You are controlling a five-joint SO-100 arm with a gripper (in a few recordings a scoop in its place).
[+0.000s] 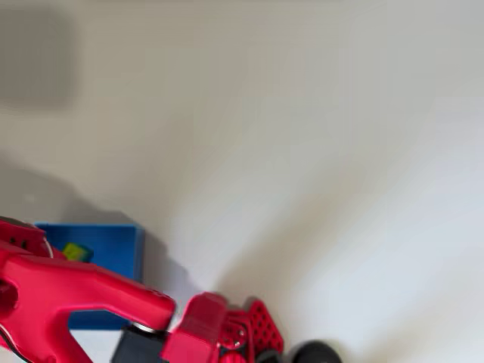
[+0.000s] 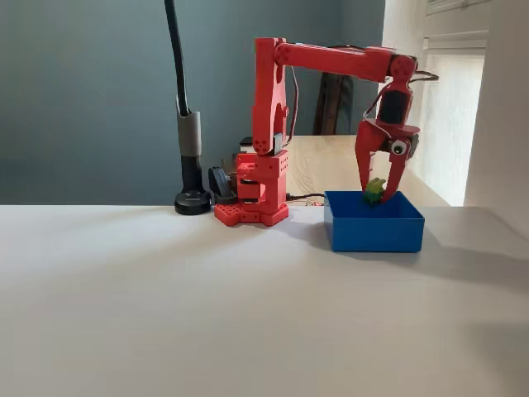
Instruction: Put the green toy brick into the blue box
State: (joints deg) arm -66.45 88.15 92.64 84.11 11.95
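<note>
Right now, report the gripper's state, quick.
Gripper: fingers closed on the green brick, held just above the blue box.

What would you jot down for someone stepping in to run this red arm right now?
Tool: hangs over the blue box, fingers closed on the green toy brick, which sits at about rim height.
Overhead view: the brick shows above the box floor, beside the red arm.
Done: brick picked up and carried over the box.
Left: open the tool so the brick drops in, then pull the arm clear.
</note>
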